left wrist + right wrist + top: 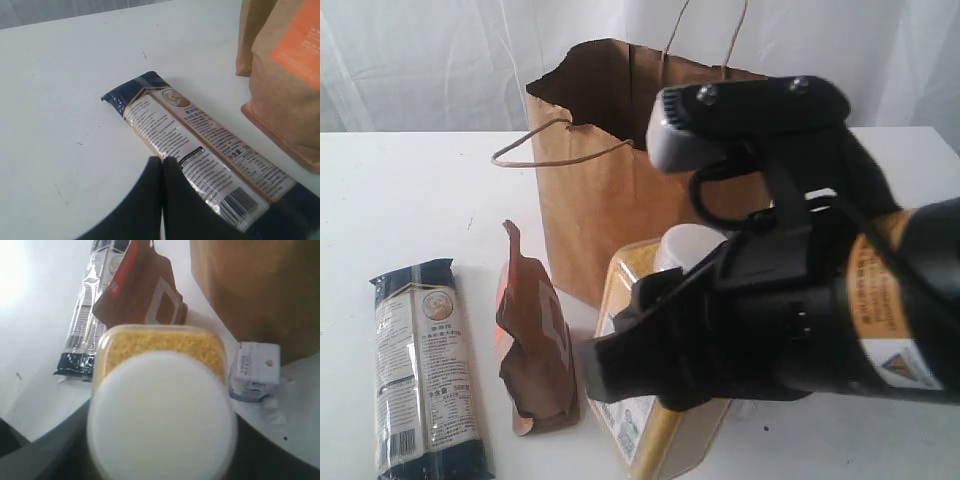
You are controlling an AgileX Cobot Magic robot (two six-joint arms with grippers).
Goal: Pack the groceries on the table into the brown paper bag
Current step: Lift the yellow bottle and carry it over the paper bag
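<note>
The white table (410,190) fills most of what I see. At the back of it stands the brown bag (610,200). Its top is open and its cord handles stick up. No food is in my view of the bag; all the food I can see is out on the table.

My right arm is big and black in the exterior view, very near the camera. Its right gripper (620,365) is about half open, and the yellow bottle (160,405) is between the fingers. The dark fingers press on both sides of it, so I have hold of the bottle. The bottle is just in front of the bag, with its white cap (688,245) facing the wrist camera. I cannot tell if its bottom is on the table.

The long noodle packet (425,375) lies flat, well to the left of the bag. My left gripper (162,161) is closed tight, with nothing in it. Its tips are well above the table. They do not touch the packet.

The pouch (535,350) sits between the packet and the bottle.

The small carton (254,371) is just beside the bottle, by the foot of the bag. A few white crumbs (272,412) lie next to the carton.
</note>
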